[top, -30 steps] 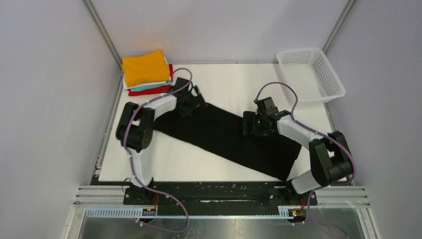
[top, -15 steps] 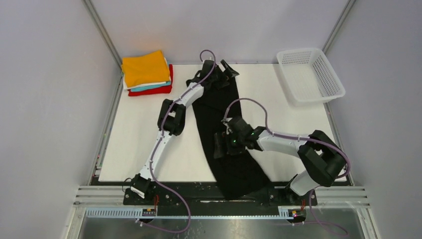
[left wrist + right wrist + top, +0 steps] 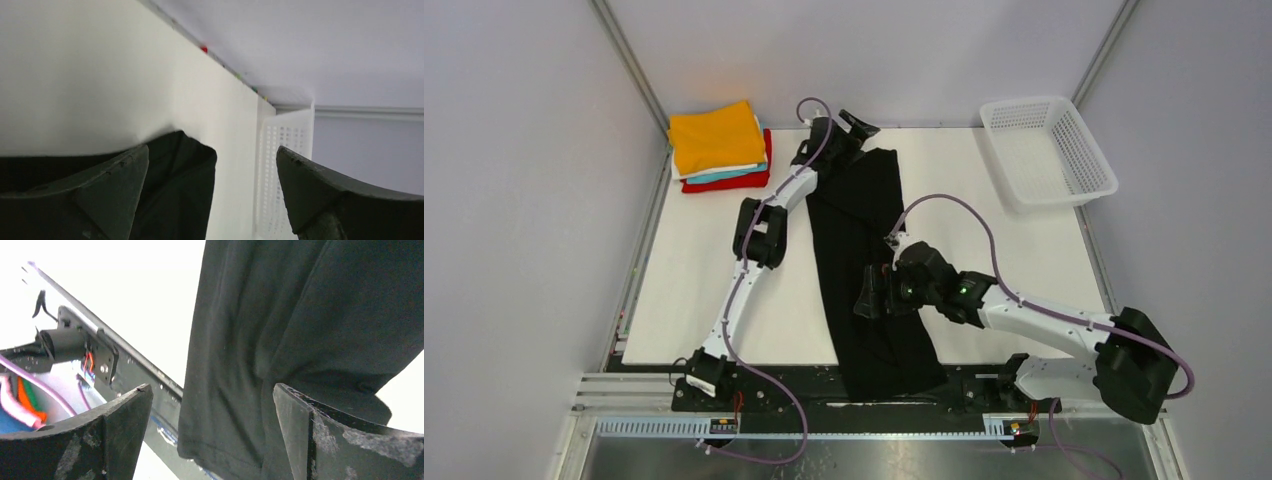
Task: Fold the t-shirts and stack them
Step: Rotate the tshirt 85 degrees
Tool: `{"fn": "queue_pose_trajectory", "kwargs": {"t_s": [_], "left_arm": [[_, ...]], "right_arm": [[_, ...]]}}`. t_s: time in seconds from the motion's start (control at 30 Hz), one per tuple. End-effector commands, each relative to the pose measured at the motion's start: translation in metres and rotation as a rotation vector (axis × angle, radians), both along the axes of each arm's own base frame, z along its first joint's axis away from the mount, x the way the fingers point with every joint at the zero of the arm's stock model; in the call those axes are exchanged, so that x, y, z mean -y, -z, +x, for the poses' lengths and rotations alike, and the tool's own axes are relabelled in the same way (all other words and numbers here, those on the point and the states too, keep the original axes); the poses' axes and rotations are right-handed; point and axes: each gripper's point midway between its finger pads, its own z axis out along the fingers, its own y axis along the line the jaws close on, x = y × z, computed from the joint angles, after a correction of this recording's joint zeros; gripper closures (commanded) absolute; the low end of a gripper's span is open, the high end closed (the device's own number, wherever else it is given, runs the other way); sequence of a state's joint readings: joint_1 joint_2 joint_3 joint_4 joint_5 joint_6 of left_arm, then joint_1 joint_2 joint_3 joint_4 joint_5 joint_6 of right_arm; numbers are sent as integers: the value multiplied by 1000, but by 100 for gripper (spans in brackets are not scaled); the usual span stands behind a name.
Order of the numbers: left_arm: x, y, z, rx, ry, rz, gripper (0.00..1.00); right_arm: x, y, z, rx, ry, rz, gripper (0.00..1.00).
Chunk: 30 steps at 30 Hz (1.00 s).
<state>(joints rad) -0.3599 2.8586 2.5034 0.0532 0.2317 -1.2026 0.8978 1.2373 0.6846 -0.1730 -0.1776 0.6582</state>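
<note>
The large black cloth t-shirt (image 3: 869, 260) lies in a long strip from the far edge of the white bench (image 3: 684, 290) past its near edge. Both the left pincer (image 3: 861, 124) and the right pincer (image 3: 871, 293) are spread, gripping nothing; we fear the overhanging end drags it down

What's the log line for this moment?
black t-shirt: long strip, near end overhanging | left gripper: open, at far end | right gripper: open, over middle | folded stack: far-left
</note>
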Motion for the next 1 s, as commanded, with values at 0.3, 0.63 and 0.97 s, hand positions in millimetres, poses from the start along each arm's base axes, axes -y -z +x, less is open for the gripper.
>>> {"fn": "queue_pose_trajectory", "kwargs": {"t_s": [0.3, 0.63, 0.97], "left_arm": [[-27, -311, -80, 520, 164, 91, 1], [-192, -212, -263, 168, -189, 454, 1], [-244, -142, -353, 80, -309, 521, 1]], "right_arm": [[24, -49, 104, 375, 136, -372, 1], [-24, -18, 190, 286, 115, -540, 0], [-25, 48, 209, 136, 198, -655, 1]]}}
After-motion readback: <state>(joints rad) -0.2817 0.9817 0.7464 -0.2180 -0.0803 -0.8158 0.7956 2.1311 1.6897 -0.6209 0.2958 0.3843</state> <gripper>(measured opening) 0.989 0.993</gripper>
